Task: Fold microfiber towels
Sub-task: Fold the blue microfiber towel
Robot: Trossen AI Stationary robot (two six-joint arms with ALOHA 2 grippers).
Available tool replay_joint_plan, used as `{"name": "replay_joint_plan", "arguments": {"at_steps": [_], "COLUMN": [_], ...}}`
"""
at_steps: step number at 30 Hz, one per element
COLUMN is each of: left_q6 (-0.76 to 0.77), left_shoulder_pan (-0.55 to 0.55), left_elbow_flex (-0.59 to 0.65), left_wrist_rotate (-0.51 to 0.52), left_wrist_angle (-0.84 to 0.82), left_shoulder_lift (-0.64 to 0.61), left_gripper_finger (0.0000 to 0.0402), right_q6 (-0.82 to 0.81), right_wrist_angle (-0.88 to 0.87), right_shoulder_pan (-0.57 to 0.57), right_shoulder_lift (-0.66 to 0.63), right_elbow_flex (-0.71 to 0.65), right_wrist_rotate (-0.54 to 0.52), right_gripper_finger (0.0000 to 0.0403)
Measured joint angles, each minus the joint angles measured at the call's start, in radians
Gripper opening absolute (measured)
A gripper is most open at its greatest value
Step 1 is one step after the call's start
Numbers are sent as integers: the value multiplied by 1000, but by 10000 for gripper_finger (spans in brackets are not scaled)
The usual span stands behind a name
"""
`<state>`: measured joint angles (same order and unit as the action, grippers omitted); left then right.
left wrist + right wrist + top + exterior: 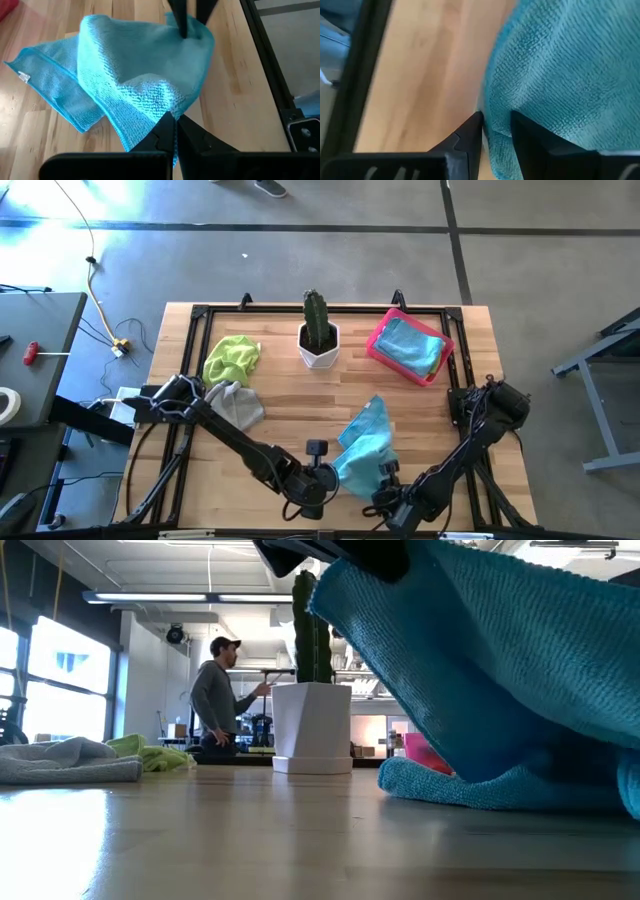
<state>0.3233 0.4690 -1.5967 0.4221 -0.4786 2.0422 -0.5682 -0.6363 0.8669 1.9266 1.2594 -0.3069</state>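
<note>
Light blue towel (364,444) hangs rumpled, pinched by the left end effector only.

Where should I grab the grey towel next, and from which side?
Take the grey towel by its loose edge toward the table's middle, coming straight down from above. It lies crumpled beside the lime green towel, so that side is likely clearer. Only the left gripper is holding the light blue towel.
</note>
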Motion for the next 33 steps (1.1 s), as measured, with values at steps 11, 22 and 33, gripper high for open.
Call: {"name": "replay_joint_plan", "arguments": {"at_steps": [11, 22, 33], "left_q6": [17, -18, -133], "left_shoulder_pan": [31, 43, 39], "left_elbow_flex": [0, 1, 0], "left_wrist_rotate": [9, 123, 180], "left_wrist_angle": [-44, -194, -361], "left_shoulder_lift": [-1, -146, -406], "left_gripper_finger": [0, 0, 0], "right_q6": [-38, -61, 65], "right_wrist_angle": [-64, -517, -924], "right_shoulder_pan": [-3, -16, -99], "right_shoulder_lift": [-17, -38, -48], "right_elbow_flex": [33, 295, 592], "right_wrist_rotate": [79, -70, -411], "right_gripper_finger": [6, 1, 1]}}
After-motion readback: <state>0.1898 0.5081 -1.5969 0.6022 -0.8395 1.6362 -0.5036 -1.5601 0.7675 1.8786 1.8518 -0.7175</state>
